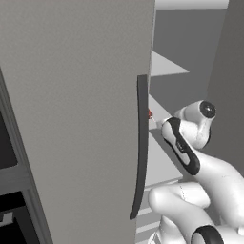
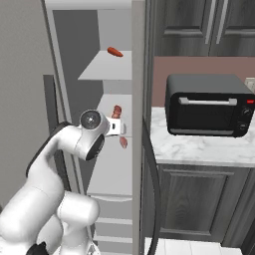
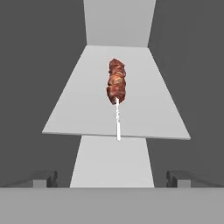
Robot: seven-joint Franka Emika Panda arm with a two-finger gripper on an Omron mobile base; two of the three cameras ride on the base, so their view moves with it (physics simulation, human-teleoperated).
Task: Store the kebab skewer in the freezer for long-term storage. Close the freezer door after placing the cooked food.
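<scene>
The kebab skewer (image 3: 116, 85) lies flat on a white shelf (image 3: 78, 113) of the freezer (image 3: 43, 52), its meat chunks pointing away and its pale stick reaching the shelf's near edge. My gripper (image 3: 112, 179) hangs just in front of that shelf, open, with nothing between its fingertips (image 3: 43, 178). In the right base view the hand covers part of the kebab skewer (image 2: 117, 110). The fridge's other door (image 1: 76, 119) stands shut at the left, its long dark handle (image 1: 141, 143) facing me. A red bit of the kebab skewer (image 1: 149, 114) peeks past the door's edge.
A small orange-red food item (image 2: 115, 52) lies on the shelf above. The freezer's open door (image 2: 139, 149) stands edge-on to the right. Beyond it a black toaster oven (image 2: 209, 104) sits on a marble counter (image 2: 199, 149). More white shelves (image 1: 159, 164) run below.
</scene>
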